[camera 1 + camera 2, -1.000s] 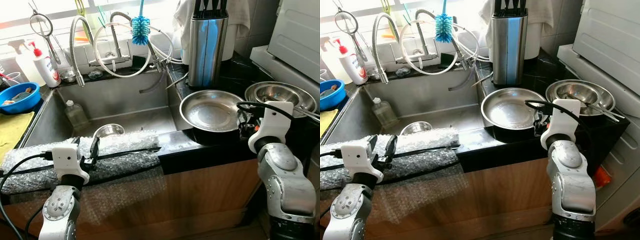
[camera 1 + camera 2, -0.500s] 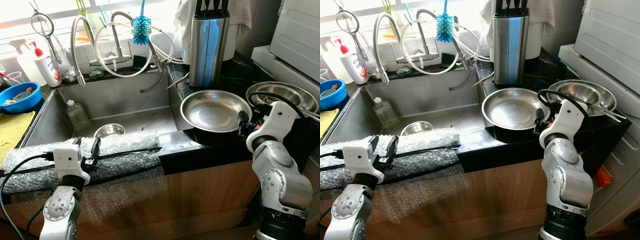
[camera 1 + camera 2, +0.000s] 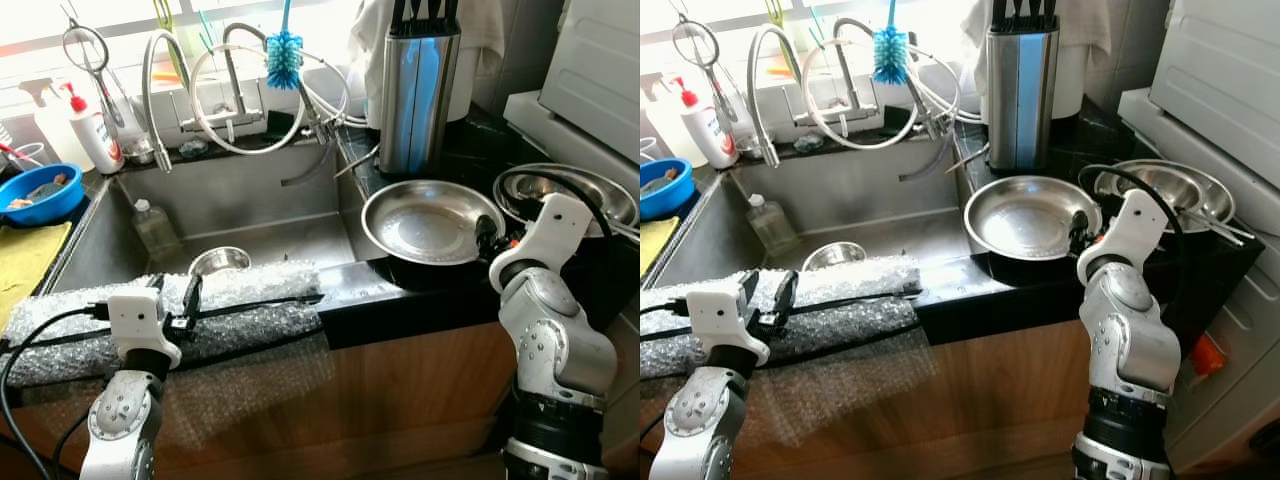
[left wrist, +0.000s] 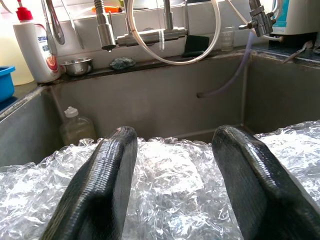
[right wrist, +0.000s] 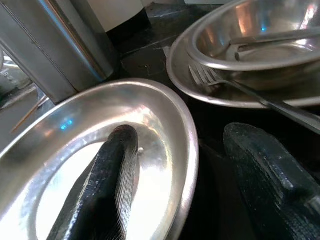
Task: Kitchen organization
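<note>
On the black worktop (image 3: 400, 290) right of the sink, your steel plate (image 3: 430, 222) lies flat; your right end effector (image 5: 192, 165) straddles its near-right rim, fingers apart, far nearer than the left end effector (image 4: 175, 180), spread over bubble wrap (image 3: 230, 300)

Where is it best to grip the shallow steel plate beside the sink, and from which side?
Probably its thin raised rim on the robot's right. The right pincer is open and straddles that rim of the steel plate, one finger over the dish.
</note>
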`<state>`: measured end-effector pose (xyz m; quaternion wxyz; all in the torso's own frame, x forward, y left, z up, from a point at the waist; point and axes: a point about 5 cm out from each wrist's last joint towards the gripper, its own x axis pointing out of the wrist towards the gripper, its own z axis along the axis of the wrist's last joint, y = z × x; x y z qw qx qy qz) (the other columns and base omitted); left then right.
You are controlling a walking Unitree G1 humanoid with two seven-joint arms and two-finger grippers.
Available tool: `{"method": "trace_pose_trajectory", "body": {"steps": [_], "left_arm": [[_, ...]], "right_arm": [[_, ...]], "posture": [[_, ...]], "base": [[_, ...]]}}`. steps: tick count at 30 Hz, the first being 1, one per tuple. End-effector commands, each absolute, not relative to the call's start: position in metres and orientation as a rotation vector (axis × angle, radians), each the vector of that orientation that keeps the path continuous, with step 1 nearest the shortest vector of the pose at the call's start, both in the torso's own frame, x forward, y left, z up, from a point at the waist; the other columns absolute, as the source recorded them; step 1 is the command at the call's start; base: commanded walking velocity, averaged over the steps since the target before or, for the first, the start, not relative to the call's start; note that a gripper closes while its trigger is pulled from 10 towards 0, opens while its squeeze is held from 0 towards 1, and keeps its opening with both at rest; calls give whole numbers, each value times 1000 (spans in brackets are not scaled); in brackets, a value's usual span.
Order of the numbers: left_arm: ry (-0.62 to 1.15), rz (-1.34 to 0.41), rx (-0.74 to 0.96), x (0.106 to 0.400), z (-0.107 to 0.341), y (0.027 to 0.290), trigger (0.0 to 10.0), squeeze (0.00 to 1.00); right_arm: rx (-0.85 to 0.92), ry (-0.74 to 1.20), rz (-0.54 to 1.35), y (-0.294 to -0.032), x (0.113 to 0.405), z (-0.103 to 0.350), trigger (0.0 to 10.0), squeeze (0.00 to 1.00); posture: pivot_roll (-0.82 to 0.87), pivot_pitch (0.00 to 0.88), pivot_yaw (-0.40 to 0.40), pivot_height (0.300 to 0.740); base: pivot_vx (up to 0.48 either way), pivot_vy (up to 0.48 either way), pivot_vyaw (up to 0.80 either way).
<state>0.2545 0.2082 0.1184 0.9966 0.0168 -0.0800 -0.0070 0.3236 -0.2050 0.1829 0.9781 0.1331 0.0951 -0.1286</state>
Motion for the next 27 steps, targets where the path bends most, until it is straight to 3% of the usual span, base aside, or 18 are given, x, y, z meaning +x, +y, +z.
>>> {"method": "trace_pose_trajectory", "body": {"steps": [1,24,25,26,27], "left_arm": [[-148,-10,40,256,116,209,10000,0],[-134,-20,32,257,116,204,10000,0],[-133,-20,31,257,116,204,10000,0],[-132,-19,30,257,116,203,10000,0],[-131,-19,30,257,115,203,10000,0]], "right_arm": [[298,193,-253,-202,328,184,10000,0],[378,268,-282,-205,340,179,10000,0],[381,271,-280,-205,340,179,9020,0],[382,273,-279,-205,340,179,5804,0],[382,273,-279,-205,340,179,5804,0]], "posture": [[-151,0,99,740],[-140,0,85,740],[-139,0,84,740],[-139,0,83,740],[-139,0,83,740]], "base": [[0,0,0],[0,0,0],[0,0,0],[0,0,0],[0,0,0]]}}
